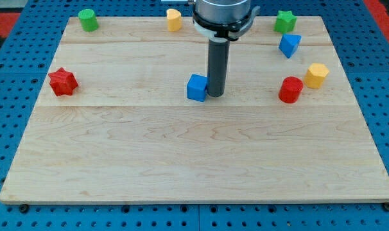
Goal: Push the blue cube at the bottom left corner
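Observation:
A blue cube sits near the middle of the wooden board, slightly toward the view's top. My tip stands right against the cube's right side, touching or nearly touching it. The rod rises from there to the arm at the view's top centre. The board's bottom left corner lies far from the cube, down and to the view's left.
A red star lies at the left. A green cylinder and a yellow block sit along the top edge. At the right are a green star, a blue block, a yellow block and a red cylinder.

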